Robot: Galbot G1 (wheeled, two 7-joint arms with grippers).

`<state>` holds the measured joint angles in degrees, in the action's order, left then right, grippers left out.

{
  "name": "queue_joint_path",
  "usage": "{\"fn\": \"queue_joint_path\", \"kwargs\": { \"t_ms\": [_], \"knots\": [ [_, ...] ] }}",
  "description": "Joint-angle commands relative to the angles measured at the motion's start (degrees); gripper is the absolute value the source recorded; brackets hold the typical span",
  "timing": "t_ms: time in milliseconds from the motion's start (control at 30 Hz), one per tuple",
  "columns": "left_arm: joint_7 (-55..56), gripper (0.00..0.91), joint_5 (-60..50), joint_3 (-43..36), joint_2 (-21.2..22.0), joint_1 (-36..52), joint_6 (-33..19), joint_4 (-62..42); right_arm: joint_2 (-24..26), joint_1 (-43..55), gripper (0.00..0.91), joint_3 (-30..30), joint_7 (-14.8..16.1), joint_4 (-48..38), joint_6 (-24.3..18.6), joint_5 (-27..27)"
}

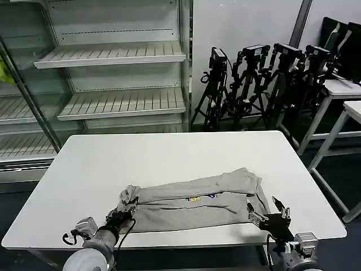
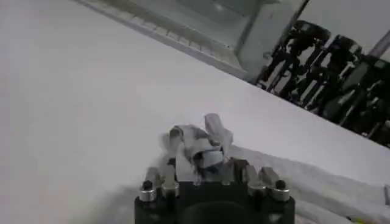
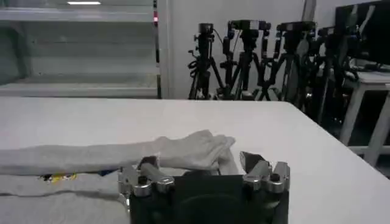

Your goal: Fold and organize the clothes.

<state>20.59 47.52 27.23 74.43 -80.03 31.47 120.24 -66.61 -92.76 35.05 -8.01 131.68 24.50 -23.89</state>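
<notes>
- two pincers work at the near edge of the white tabletop (image 1: pixel 169 158), one at each end of the light grey shirt (image 1: pixel 197 200).
- the shirt lies partly folded into a long band across the near half of the tabletop, its small multicoloured print (image 1: pixel 194 198) showing near the middle and one long fold laid over the far side.
- the step in hand looks like a lengthwise fold: both arms sit at the band's near corners, ready to carry that edge over.
- the left pincer (image 1: pixel 123 213) is clamped on the shirt's left end, where a crumpled bunch of cloth (image 2: pixel 198 143) stands up between its fingers.
- the right pincer (image 1: pixel 269 213) stands with its fingers (image 3: pixel 259 165) spread apart, just beside the shirt's right end and holding nothing; whether it touches the cloth is unclear.
- the next move likely calls for the left pincer alone to draw its end of the shirt to the left, then open and let go.
</notes>
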Motion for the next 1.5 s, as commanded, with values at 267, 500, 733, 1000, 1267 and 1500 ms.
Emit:
{"fn": "queue_joint_path", "kwargs": {
  "t_ms": [267,500,733,1000,1267,1500],
  "knots": [
    [0.8,0.030,9.5,1.9,1.5,0.1,-1.0,0.0,-0.4,-1.3,0.907,0.3,-0.3,1.5,0.1,0.2],
    [0.7,0.030,17.0,8.7,-0.4,-0.5,-0.6,1.4,-0.5,-1.0,0.907,0.3,-0.4,1.6,0.2,0.1],
    [0.4,0.030,27.5,24.1,-5.5,-2.7,1.6,-0.2,-0.3,-0.4,0.907,0.4,-0.6,1.2,0.4,-0.2],
    [2.1,0.030,48.3,34.6,-13.2,-1.8,1.8,-7.7,-0.6,0.3,0.907,0.6,-0.6,0.4,0.5,-0.8],
    [3.6,0.030,62.0,24.4,-5.0,1.2,1.5,3.0,-1.8,-0.8,0.907,0.5,-0.8,1.2,0.7,-0.2],
    [3.4,0.030,56.0,8.4,2.6,5.7,0.1,7.2,-2.5,-2.1,0.907,0.5,-0.6,1.3,0.4,1.2]
  ]
}}
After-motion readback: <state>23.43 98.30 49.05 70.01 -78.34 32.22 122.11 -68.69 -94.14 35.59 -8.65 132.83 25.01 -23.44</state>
